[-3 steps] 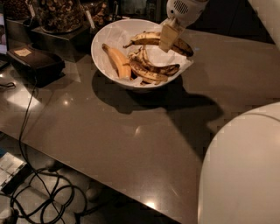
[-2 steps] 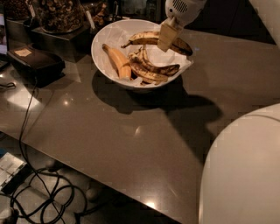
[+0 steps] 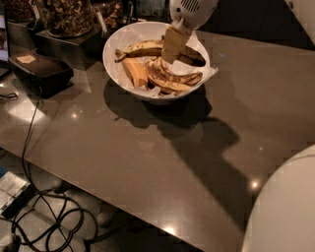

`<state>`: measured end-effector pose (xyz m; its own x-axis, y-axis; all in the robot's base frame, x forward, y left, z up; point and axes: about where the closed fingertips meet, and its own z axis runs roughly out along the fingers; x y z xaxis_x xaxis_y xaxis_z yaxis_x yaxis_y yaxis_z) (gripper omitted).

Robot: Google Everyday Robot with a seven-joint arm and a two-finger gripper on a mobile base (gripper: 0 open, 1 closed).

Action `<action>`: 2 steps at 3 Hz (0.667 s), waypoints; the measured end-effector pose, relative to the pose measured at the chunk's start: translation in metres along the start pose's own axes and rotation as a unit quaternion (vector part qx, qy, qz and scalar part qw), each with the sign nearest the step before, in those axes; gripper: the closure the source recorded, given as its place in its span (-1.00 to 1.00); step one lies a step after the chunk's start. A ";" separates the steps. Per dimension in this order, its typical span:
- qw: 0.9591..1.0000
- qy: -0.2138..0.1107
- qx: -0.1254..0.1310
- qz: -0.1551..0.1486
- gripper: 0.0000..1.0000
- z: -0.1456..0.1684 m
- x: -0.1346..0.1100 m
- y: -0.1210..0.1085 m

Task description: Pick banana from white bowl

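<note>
The white bowl [image 3: 114,69], lined with crinkled white paper, stands at the far side of the brown table. It holds several speckled overripe bananas. One banana [image 3: 140,48] lies across the back, others [image 3: 173,81] curve at the front right. A smooth orange-yellow banana [image 3: 135,73] lies at the left. My gripper [image 3: 173,49] reaches down from the top over the middle of the bowl, at the back banana's right part. Its tip hides part of the bananas under it.
A black box [image 3: 37,71] sits left of the bowl with a cable running off the table's edge. Jars of nuts [image 3: 66,15] stand behind it. Cables [image 3: 44,216] lie on the floor. My white body [image 3: 285,211] fills the lower right.
My gripper has moved left from the bowl's right part to over the middle of the bowl. The back banana has moved left too.
</note>
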<state>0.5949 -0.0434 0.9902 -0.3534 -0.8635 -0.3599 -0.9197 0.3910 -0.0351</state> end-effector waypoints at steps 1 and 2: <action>1.000 -0.007 0.007 0.001 1.00 0.001 -0.004 -0.004; 1.000 -0.011 0.002 0.001 1.00 0.000 -0.007 0.015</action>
<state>0.5832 -0.0315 0.9919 -0.3516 -0.8557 -0.3796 -0.9182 0.3942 -0.0380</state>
